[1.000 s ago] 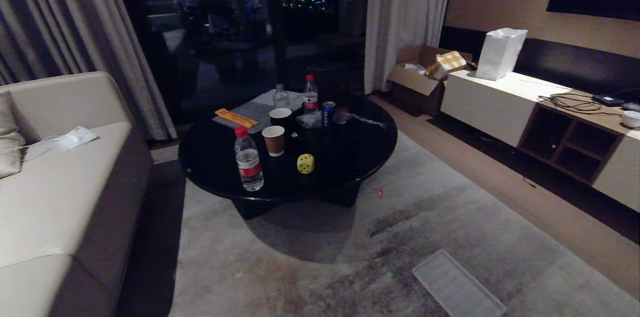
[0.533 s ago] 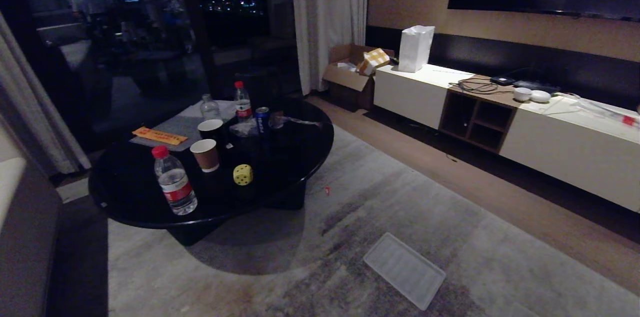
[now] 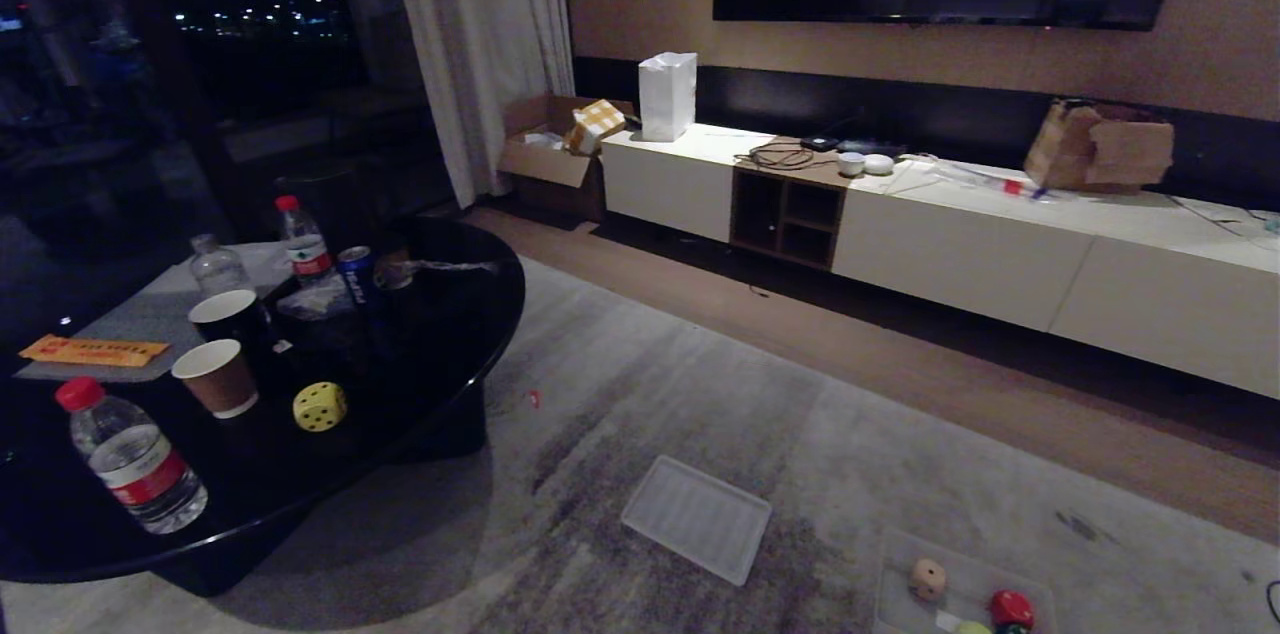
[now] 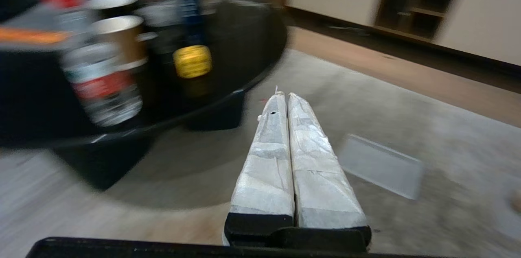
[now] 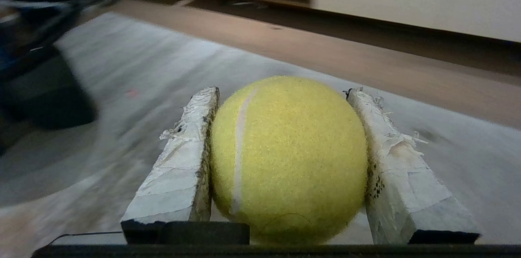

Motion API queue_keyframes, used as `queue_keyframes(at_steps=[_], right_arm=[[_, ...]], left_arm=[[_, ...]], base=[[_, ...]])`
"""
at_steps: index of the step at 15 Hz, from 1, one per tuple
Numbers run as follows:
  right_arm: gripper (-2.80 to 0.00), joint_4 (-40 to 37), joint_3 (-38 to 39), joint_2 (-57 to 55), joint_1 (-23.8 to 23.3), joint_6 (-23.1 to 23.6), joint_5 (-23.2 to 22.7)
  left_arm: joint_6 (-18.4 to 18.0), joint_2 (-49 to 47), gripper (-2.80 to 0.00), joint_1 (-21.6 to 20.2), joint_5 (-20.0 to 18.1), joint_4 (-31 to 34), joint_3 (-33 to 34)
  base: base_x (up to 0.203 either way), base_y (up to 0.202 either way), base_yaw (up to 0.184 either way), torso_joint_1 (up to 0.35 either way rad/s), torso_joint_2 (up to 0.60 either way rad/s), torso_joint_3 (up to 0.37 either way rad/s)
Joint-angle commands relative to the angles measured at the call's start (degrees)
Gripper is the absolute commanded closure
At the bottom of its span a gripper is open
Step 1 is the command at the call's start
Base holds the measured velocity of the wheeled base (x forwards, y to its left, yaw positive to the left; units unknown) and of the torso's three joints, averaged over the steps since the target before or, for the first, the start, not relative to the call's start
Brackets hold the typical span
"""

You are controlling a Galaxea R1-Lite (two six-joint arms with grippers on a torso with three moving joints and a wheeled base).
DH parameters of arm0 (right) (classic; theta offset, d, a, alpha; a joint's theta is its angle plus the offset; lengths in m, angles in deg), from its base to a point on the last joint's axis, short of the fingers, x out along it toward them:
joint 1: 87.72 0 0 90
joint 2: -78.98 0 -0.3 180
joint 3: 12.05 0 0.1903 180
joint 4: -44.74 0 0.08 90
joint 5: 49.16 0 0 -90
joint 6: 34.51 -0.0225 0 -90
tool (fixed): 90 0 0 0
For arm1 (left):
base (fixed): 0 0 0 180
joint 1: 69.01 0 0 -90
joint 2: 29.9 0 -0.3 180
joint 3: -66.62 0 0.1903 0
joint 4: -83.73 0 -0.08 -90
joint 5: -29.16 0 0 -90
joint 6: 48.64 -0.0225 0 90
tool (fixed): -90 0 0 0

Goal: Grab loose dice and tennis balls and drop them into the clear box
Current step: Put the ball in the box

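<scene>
My right gripper (image 5: 283, 90) is shut on a fuzzy yellow-green tennis ball (image 5: 288, 156), held between its taped fingers above the grey carpet. The left gripper (image 4: 283, 96) is shut and empty, pointing over the carpet towards the table edge. A pale yellow die (image 3: 320, 406) with black pips sits on the round black table (image 3: 440, 354); the left wrist view shows this die (image 4: 192, 61) too. The clear box (image 3: 893, 564) stands on the carpet at the lower right, with a beige die (image 3: 927, 579) and part of a second tennis ball (image 3: 968, 628) inside. Neither arm shows in the head view.
A flat clear lid (image 3: 697, 517) lies on the carpet between table and box. The table carries water bottles (image 3: 135, 464), paper cups (image 3: 215, 377) and a blue can (image 3: 354, 272). A red object (image 3: 1012, 607) lies in the box. A long white cabinet (image 3: 950, 234) runs along the far wall.
The whole head view has swung right: the sofa has left the picture, the table has shifted to the left, and the clear box has come into view. Nothing on the table has moved.
</scene>
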State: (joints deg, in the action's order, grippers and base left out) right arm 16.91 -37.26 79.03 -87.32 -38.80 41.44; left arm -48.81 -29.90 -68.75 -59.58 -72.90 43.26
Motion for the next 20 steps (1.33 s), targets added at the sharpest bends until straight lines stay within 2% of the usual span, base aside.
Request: queue_keyframes(at_steps=[1, 5, 9, 20], right_arm=[[0.0, 0.0, 0.0, 0.0, 0.0, 0.0, 0.0], [0.0, 0.0, 0.0, -0.1, 0.0, 0.0, 0.0], [0.0, -0.1, 0.0, 0.0, 0.0, 0.0, 0.0], [0.0, 0.0, 0.0, 0.0, 0.0, 0.0, 0.0]], left_arm=[[0.1, -0.1, 0.0, 0.0, 0.1, 0.0, 0.1], [0.1, -0.1, 0.0, 0.0, 0.1, 0.0, 0.1], [0.5, -0.1, 0.0, 0.0, 0.3, 0.0, 0.1], [0.3, -0.1, 0.0, 0.0, 0.2, 0.0, 0.1]], base=[[0.002, 0.009, -0.166, 0.007, 0.0, 0.007], [0.001, 0.007, -0.124, 0.003, 0.0, 0.001], [0.0, 0.0, 0.0, 0.0, 0.0, -0.025], [0.0, 0.0, 0.0, 0.002, 0.0, -0.193]])
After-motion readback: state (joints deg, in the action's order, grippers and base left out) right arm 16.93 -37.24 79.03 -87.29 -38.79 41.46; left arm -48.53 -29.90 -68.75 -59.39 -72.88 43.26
